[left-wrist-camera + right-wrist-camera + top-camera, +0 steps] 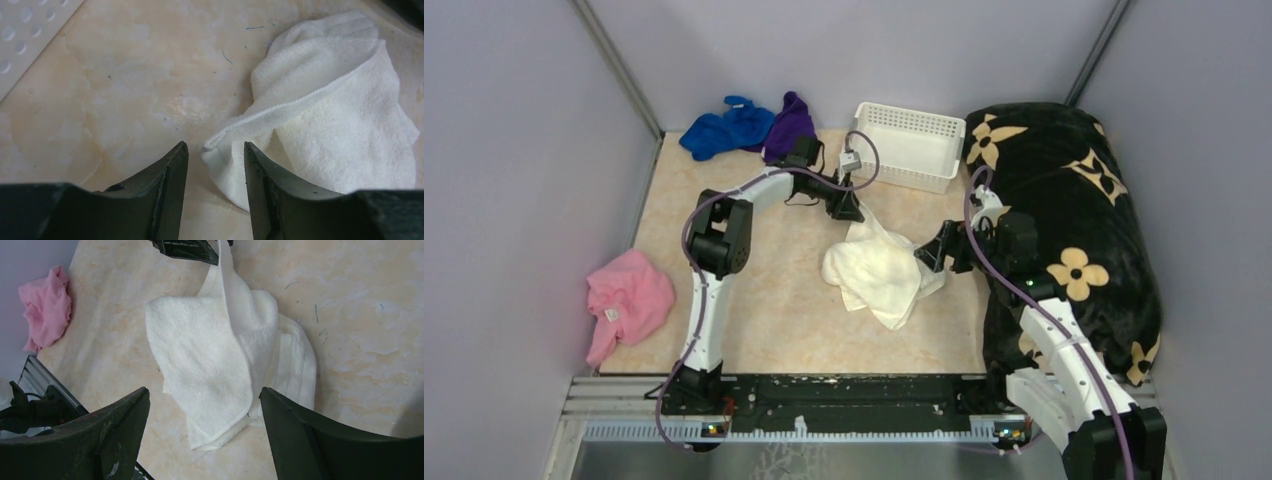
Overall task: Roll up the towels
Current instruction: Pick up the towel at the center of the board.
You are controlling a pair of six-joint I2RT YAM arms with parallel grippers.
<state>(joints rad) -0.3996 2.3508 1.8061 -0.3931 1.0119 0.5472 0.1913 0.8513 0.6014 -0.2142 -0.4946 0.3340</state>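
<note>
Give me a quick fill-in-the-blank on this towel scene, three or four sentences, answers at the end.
1. The towel lying crumpled between the two pincers is ____ in colour.
2. The blue towel and the purple towel lie bunched at the table's far ____ corner.
3. A corner of the cream-white towel sits between the fingers of the ____ pincer.
4. The right pincer hovers over the towel with its jaws ____.

Missing words: cream-white; left; left; open
</note>
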